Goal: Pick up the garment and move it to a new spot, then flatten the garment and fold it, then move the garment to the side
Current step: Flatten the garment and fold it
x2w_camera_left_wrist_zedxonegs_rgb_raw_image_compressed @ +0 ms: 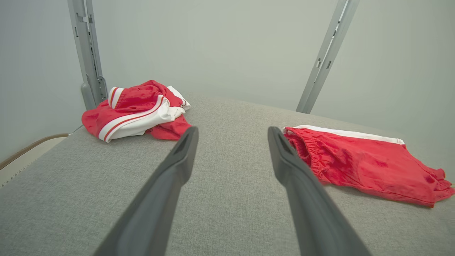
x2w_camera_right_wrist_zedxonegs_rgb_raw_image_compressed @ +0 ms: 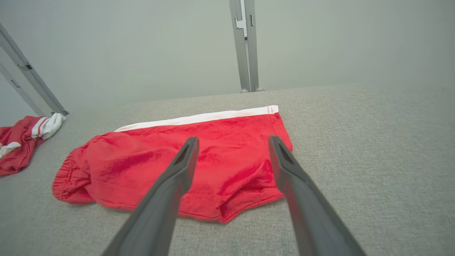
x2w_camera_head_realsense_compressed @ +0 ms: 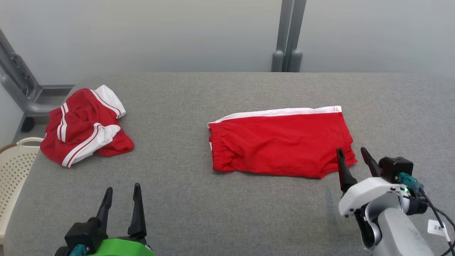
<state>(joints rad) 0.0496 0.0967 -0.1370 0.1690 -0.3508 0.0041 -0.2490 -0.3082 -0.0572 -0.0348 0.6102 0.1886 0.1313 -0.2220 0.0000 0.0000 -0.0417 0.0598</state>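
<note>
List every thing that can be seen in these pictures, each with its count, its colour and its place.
red shorts: one, red with a white band along the far edge, lying flat in the middle of the table
crumpled garment: one, red with white stripes, bunched up at the table's far left
table: one, grey fabric top, under both garments
basket: one, cream, perforated, beside the table's left edge
post: one, grey metal, behind the table against the pale wall
frame: one, grey metal, at the far left
left gripper: one, dark fingers, open, empty, near left
right gripper: one, dark fingers, open, empty, by the shorts' near right corner
</note>
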